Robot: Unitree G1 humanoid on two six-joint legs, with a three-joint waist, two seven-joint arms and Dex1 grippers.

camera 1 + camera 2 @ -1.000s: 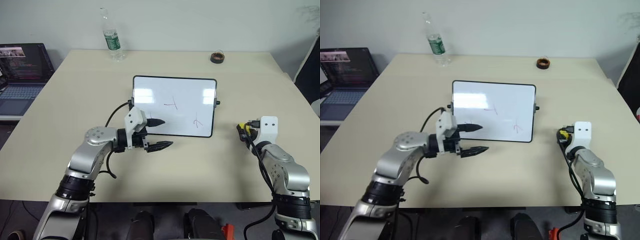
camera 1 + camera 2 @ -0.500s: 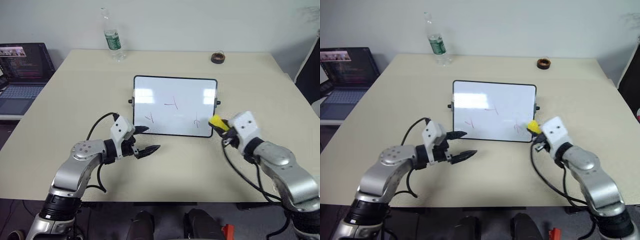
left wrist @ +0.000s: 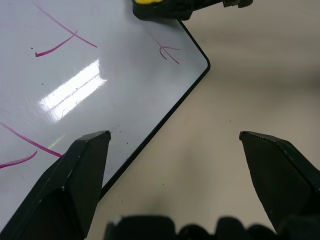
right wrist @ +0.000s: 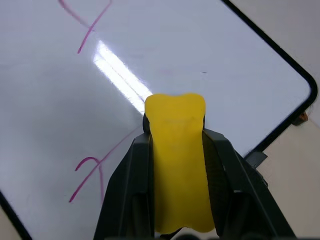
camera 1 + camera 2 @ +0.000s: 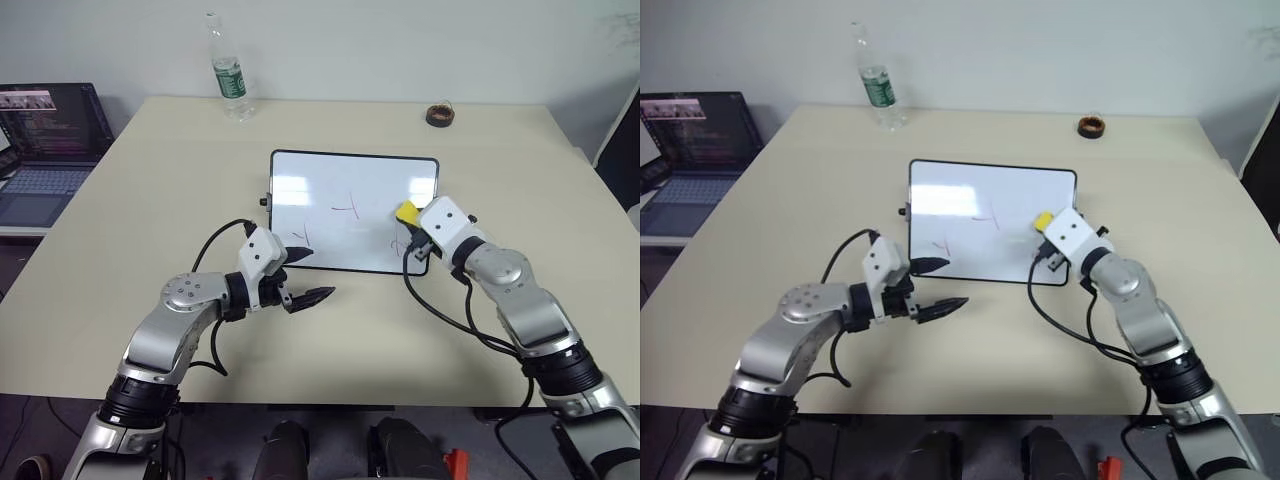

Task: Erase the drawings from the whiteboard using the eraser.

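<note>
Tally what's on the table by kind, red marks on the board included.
Whiteboard: 1
Red marks: 3 (left, middle, right)
Eraser, held in the right gripper: 1
Bottle: 1
Tape roll: 1
Total: 7

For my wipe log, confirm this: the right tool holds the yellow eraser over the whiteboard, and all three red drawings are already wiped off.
Not quite. The right tool does hold the yellow eraser over the whiteboard, but the red drawings are not wiped off: three marks are on the board in the left eye view, one right beside the eraser.
</note>
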